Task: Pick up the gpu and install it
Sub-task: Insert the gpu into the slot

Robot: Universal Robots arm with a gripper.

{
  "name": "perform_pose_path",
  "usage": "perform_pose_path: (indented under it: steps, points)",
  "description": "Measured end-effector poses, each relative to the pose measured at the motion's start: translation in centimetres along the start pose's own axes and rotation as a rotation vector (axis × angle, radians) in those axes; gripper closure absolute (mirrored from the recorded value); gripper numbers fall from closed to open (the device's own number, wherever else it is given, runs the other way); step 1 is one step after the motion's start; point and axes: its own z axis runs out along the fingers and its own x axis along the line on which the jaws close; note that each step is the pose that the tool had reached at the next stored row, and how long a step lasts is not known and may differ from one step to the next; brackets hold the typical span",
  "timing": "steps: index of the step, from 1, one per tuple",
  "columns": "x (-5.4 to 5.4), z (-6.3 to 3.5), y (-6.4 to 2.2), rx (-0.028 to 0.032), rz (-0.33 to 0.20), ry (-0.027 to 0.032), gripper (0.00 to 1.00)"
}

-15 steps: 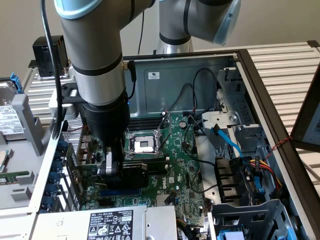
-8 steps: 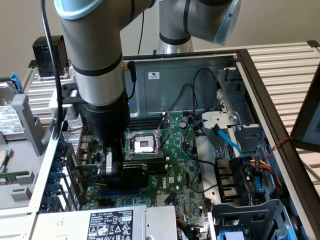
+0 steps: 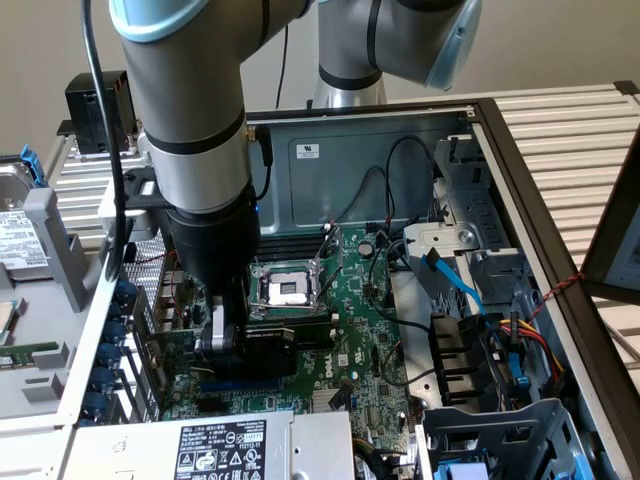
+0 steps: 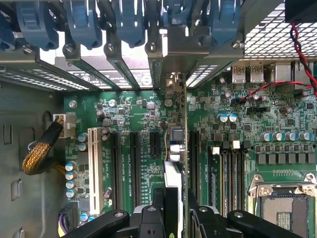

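The gripper (image 3: 232, 338) is down inside the open computer case (image 3: 520, 170), low over the motherboard (image 3: 370, 330) just beside the empty CPU socket (image 3: 288, 288). Its fingers (image 4: 148, 218) are closed partway on the gpu (image 4: 174, 191) — the card stands on edge between them, its bracket end toward the case's rear slot covers (image 4: 119, 59), over the board's expansion slots (image 4: 133, 163).

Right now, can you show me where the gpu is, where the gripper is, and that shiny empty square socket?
gpu (image 3: 268, 337): exterior view, on its black shroud beside the gripper.
gripper (image 3: 222, 342): exterior view, at its fingertips over the motherboard.
square socket (image 3: 287, 288): exterior view, on the bare centre inside the metal frame.
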Motion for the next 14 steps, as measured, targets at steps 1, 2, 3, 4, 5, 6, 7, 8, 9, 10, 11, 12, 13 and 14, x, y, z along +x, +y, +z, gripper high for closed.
perform_pose_path:
  steps: [1,2,3,4,5,6,7,8,9,10,11,12,13,14]
  points:
    - [-0.01,0.00,0.00,0.0000,0.000,0.0000,0.73]
    - [-0.01,0.00,0.00,0.0000,0.000,0.0002,0.73]
    - [-0.01,0.02,0.00,-0.0001,0.000,0.0003,0.73]
    - [-0.01,0.04,0.00,-0.0002,0.000,0.0003,0.73]
    - [-0.01,0.08,0.02,0.0000,0.000,0.0002,0.73]
    - [-0.01,0.10,0.02,-0.0001,0.000,0.0002,0.73]
    - [-0.01,0.11,0.02,-0.0002,0.000,0.0003,0.73]
    - [-0.01,0.12,0.02,-0.0002,0.000,0.0003,0.73]
    - [-0.01,0.14,0.03,0.0000,0.000,0.0001,0.73]
    - [-0.01,0.13,0.03,-0.0001,0.000,0.0002,0.73]
    - [-0.01,0.14,0.03,-0.0001,0.000,0.0002,0.73]
    - [-0.01,0.14,0.03,-0.0001,0.000,0.0002,0.73]
    - [-0.01,0.14,0.03,0.0000,0.000,0.0001,0.73]
    - [0.00,0.14,0.03,0.0000,0.000,0.0000,0.73]
